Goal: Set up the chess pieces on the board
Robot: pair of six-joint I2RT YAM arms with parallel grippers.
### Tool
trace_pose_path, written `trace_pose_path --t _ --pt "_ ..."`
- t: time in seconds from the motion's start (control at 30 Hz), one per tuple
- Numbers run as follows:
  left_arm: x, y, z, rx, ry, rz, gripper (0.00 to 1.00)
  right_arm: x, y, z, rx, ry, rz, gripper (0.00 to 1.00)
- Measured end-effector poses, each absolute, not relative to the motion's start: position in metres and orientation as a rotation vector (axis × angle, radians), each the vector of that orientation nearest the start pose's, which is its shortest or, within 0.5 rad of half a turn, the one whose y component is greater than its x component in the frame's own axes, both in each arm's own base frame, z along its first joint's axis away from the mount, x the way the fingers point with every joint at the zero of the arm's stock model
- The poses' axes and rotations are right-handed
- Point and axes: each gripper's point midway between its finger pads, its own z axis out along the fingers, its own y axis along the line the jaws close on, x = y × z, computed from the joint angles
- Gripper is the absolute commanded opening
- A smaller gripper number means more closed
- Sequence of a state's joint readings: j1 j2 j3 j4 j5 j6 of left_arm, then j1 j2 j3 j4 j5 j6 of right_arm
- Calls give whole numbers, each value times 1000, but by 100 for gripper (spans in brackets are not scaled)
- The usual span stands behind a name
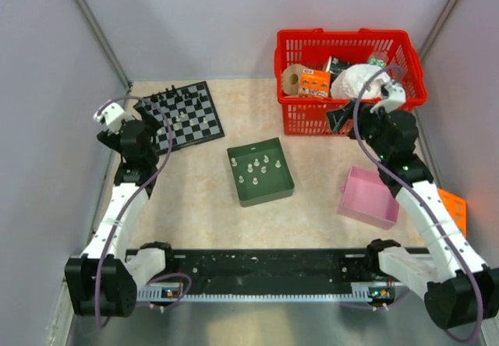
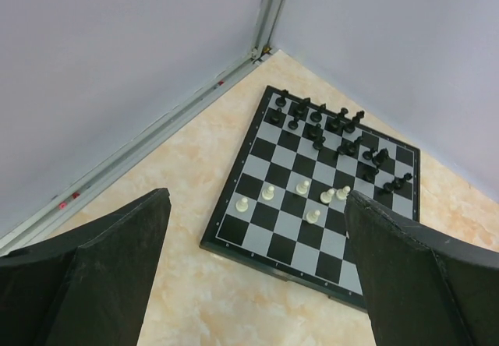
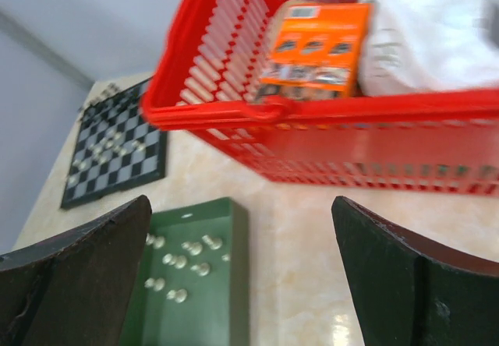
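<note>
The checkered board [image 1: 183, 116] lies at the far left of the table. It also shows in the left wrist view [image 2: 312, 206] and in the right wrist view [image 3: 113, 147]. Black pieces [image 2: 327, 128] crowd its far rows. Several whitish pieces [image 2: 302, 187] stand near its middle. More whitish pieces [image 1: 256, 167] lie in the dark green tray [image 1: 261, 194], also in the right wrist view [image 3: 183, 268]. My left gripper [image 2: 257, 284] is open and empty, held above the table at the board's left edge. My right gripper [image 3: 242, 284] is open and empty, raised between the tray and the basket.
A red basket [image 1: 351, 50] with a box, a roll and a white bag stands at the back right. A pink box [image 1: 368, 198] lies right of the tray. An orange object [image 1: 452, 206] sits by the right edge. Grey walls close in on three sides.
</note>
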State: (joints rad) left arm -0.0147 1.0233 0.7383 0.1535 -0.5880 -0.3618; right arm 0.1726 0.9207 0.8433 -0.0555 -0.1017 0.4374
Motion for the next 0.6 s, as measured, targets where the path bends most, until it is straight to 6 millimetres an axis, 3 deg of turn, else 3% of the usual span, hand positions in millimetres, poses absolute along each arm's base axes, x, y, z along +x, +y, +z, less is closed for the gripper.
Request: trace_pose_path --t 0.07,0.17,0.33,0.53,0.6 --pt "360 82 266 -727 1533 226 99 344 122 302 71 1758 585 99" --pt "357 85 271 -783 1540 224 99 351 182 313 -98 1808 655 99" --pt "350 102 265 -866 1579 204 99 373 265 316 -289 1918 704 99" --pt "355 113 247 -919 1666 159 99 395 323 299 -397 1997 673 93" --pt "358 117 239 -943 1693 140 99 402 343 296 -431 2004 685 85"
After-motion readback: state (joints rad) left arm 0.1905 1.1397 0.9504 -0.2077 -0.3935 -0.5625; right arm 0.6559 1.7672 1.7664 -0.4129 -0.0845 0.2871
